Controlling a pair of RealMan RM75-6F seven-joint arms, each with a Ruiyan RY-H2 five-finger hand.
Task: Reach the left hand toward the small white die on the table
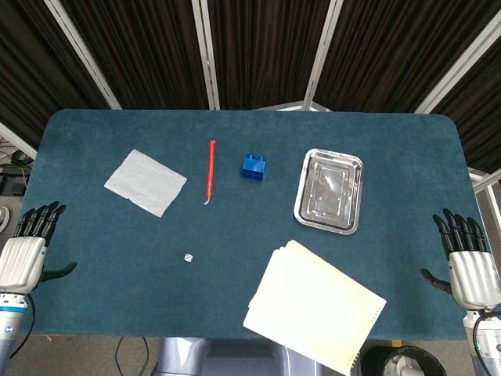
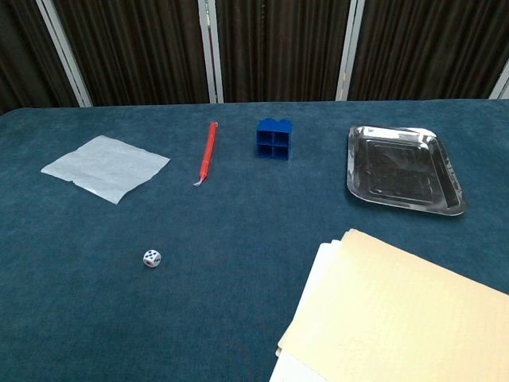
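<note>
A small white die (image 1: 188, 258) with dark pips lies on the blue table cloth, near the front and left of centre; the chest view shows the die (image 2: 152, 258) alone on bare cloth. My left hand (image 1: 25, 249) hovers at the table's left front edge, fingers spread and holding nothing, well to the left of the die. At the right front edge my right hand (image 1: 468, 260) is likewise spread and holds nothing. Neither hand appears in the chest view.
A white paper sheet (image 1: 145, 182) lies at the back left. A red pen (image 1: 210, 171) and a blue brick (image 1: 254, 167) sit mid-table. A steel tray (image 1: 329, 190) lies right of them. A cream notepad (image 1: 313, 304) overhangs the front edge.
</note>
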